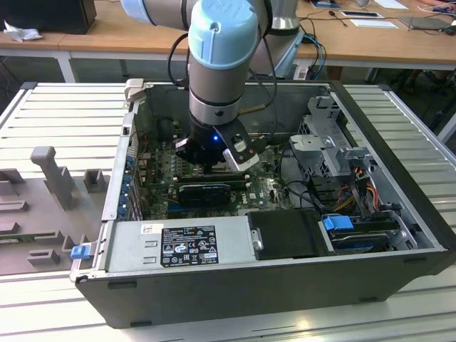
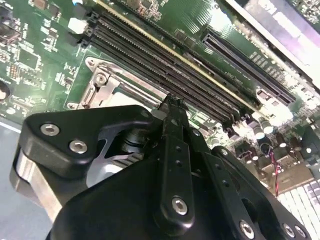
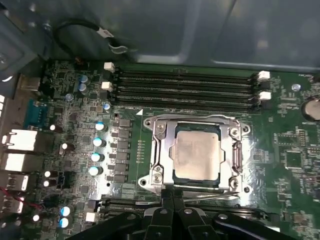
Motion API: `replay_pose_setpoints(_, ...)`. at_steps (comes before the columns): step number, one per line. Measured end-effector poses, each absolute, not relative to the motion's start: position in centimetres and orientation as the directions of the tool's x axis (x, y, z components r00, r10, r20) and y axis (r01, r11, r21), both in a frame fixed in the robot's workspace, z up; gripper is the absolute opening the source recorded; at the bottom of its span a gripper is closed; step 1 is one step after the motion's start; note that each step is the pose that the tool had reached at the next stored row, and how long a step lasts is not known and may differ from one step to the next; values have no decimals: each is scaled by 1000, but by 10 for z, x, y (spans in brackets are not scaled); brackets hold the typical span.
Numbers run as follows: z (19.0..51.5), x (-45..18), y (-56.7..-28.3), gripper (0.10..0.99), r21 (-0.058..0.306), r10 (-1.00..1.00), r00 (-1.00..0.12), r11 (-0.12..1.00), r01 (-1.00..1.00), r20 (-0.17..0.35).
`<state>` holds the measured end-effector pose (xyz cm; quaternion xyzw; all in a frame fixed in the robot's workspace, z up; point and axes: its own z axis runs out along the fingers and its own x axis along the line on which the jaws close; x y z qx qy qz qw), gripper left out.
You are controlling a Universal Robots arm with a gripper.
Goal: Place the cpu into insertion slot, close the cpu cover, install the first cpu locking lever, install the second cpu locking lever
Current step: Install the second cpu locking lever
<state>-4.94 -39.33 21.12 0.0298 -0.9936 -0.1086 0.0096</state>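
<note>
Grey metal walls of the open computer case (image 1: 399, 235) box in the work in the exterior view, and the arm reaches down into the middle of it. Below lies the green circuit board (image 3: 295, 150), with the long black memory slots (image 3: 185, 90) running just beside the socket.

In the first wrist view the cover (image 3: 159, 150) lies flat over the slot (image 3: 196, 184), and the chip (image 3: 196, 154) shows through the cover's cut-out, seated inside. So placing the chip and closing the cover look done. A thin lever (image 3: 207, 196) runs along the socket's near edge; whether it is latched I cannot tell, so the lever steps look still open.

The gripper (image 3: 171, 192) sits right at that near edge, its fingers pressed together with nothing between them, tips touching or just above the cover's rim. The chip lies just beyond the tips, not in their grasp.
</note>
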Motion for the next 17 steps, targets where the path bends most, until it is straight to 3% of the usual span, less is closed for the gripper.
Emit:
replay_pose_setpoints(9,209,-56,-403,106,284,-65,-998,957,-63,-1)
replay_pose_setpoints(11,209,-67,-411,106,318,-67,-998,946,-65,-6)
replay_pose_setpoints(17,200,-74,-412,106,349,-67,-998,935,-66,-10)
